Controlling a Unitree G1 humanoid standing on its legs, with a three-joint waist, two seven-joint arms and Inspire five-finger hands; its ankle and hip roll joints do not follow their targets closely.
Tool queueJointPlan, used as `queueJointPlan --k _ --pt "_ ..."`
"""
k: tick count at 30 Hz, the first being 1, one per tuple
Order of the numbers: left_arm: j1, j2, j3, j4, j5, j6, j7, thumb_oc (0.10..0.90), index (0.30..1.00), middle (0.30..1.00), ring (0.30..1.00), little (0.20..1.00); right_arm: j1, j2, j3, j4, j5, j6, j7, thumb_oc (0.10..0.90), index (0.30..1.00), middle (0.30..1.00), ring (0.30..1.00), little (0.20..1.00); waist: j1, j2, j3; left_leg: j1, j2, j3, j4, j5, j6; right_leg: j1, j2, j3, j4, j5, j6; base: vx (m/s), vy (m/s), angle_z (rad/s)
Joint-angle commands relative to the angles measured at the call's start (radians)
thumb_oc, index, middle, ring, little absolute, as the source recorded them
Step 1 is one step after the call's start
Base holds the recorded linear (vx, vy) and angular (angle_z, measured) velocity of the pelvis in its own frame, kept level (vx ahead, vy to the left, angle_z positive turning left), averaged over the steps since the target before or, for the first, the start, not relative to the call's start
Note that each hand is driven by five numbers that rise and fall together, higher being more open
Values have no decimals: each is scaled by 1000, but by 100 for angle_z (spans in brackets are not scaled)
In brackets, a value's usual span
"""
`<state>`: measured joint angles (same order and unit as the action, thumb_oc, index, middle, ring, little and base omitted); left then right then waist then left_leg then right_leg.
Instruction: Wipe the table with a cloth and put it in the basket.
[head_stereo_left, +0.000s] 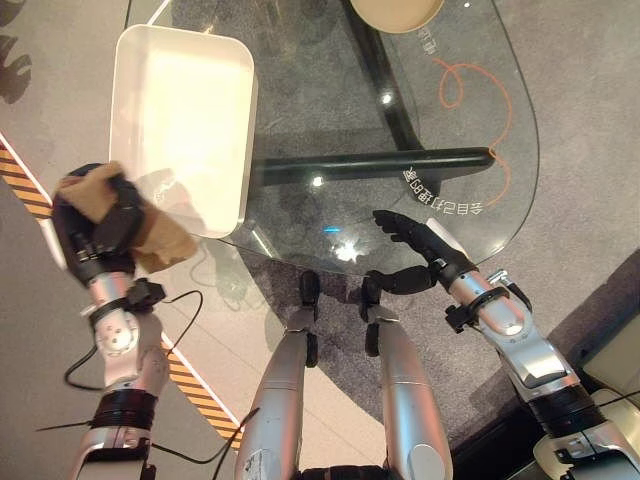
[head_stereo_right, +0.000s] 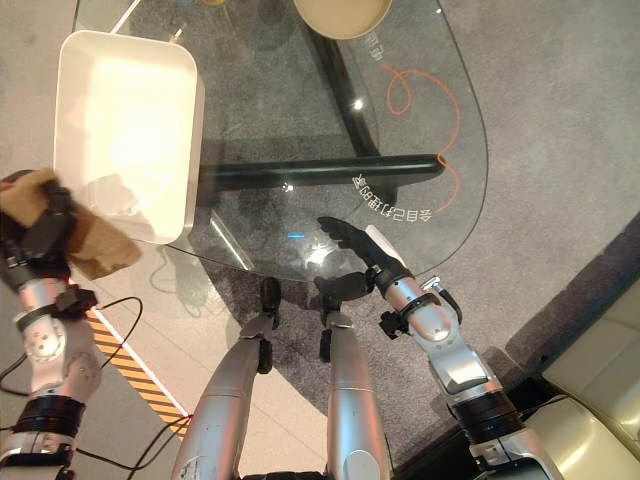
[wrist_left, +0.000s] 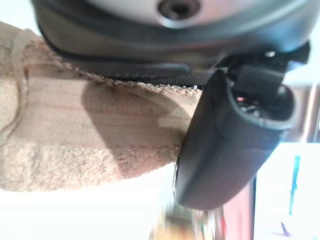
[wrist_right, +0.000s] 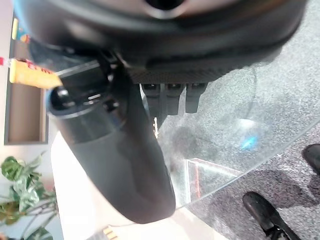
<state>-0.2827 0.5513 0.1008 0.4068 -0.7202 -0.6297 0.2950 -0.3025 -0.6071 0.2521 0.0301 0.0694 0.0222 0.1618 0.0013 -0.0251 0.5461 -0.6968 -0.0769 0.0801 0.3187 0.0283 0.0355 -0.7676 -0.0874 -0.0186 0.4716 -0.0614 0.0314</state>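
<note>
The left hand (head_stereo_left: 100, 222) is clenched round the crumpled tan terry cloth (head_stereo_left: 150, 232), held off the table's near left edge, just beside the near corner of the white rounded-rectangular plastic basket (head_stereo_left: 230, 150). That basket sits on the left of the clear rounded glass table (head_stereo_left: 480, 130). The right hand (head_stereo_left: 415, 240) rests relaxed, fingers straight, over the table's near edge.

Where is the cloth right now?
The tan cloth is clutched in the left hand, at the head views' left side, just off the white basket's near corner, not yet inside it.
</note>
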Motion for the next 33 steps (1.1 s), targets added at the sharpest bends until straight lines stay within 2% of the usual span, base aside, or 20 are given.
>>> queueJointPlan --k 1,4,6,13,20,27,33 --pt "-62 67 43 -123 118 -152 101 100 300 300 300 200 9 -19 13 -159 23 -53 32 800 900 900 900 900 -20 62 -26 -56 -14 -10 112 -77 15 -21 62 -16 -23 20 -25 21 102 2" --pt "-104 93 41 -88 195 -134 232 100 300 300 300 200 -16 -35 39 -169 27 -26 32 800 900 900 900 900 -25 65 -26 -85 -10 -5 114 -73 15 -55 63 -8 -18 21 -24 16 109 0" --pt "-136 119 37 -66 193 -140 266 100 300 300 300 200 -28 -42 54 -172 37 -17 25 800 900 900 900 900 -27 66 -26 -98 -8 -1 114 -71 15 -72 65 -5 -13 22 -22 12 62 -3" --pt "-250 167 -3 -19 206 -105 276 100 300 300 300 200 -75 -52 89 -176 55 22 11 800 900 900 900 900 -36 69 -26 -131 -4 11 113 -71 15 -110 65 -5 -12 26 -17 -2 40 -6" --pt "-325 176 -55 -18 256 -61 286 100 300 300 300 200 -111 -53 107 -180 72 44 8 800 900 900 900 900 -45 65 -26 -153 0 23 108 -73 14 -139 70 7 -17 36 -11 2 12 -2" --pt "-438 222 -120 53 343 47 367 100 300 300 300 200 -149 -67 121 -159 90 56 14 800 900 900 900 900 -61 59 -26 -172 3 29 100 -68 11 -162 74 14 -30 51 -4 2 20 -2" --pt "-528 279 -187 183 391 178 452 100 300 300 300 200 -186 -94 136 -142 119 59 14 800 900 900 900 900 -74 48 -26 -201 10 35 108 -66 4 -186 75 18 -34 60 -1 5 34 -4"
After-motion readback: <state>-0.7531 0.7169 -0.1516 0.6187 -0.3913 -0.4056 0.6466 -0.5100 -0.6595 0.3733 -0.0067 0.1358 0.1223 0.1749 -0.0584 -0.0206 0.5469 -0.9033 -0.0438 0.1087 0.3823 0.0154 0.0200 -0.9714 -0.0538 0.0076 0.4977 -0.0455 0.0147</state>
